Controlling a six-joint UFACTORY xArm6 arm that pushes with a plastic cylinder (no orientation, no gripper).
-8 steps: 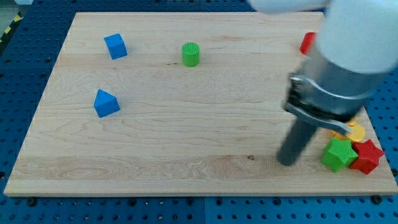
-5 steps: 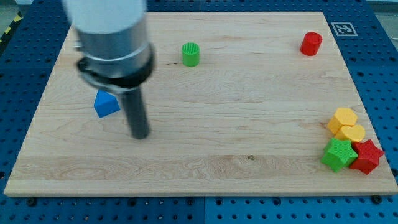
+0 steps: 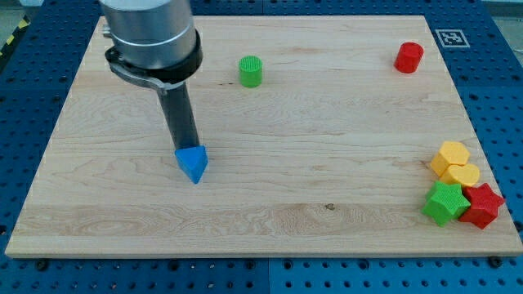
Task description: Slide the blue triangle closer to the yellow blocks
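Note:
The blue triangle [image 3: 194, 163] lies on the wooden board [image 3: 327, 163], left of centre. My tip [image 3: 185, 149] touches its upper left edge. Two yellow blocks [image 3: 456, 164] sit together at the view's right edge, far from the triangle. The arm's body hides the blue cube that was at the upper left.
A green cylinder [image 3: 251, 71] stands near the top centre. A red cylinder [image 3: 409, 57] stands at the top right. A green star block [image 3: 444, 202] and a red star block [image 3: 481, 205] lie just below the yellow blocks at the bottom right.
My tip swept from the board's right side to the left. The blue triangle has moved right and down, and has turned.

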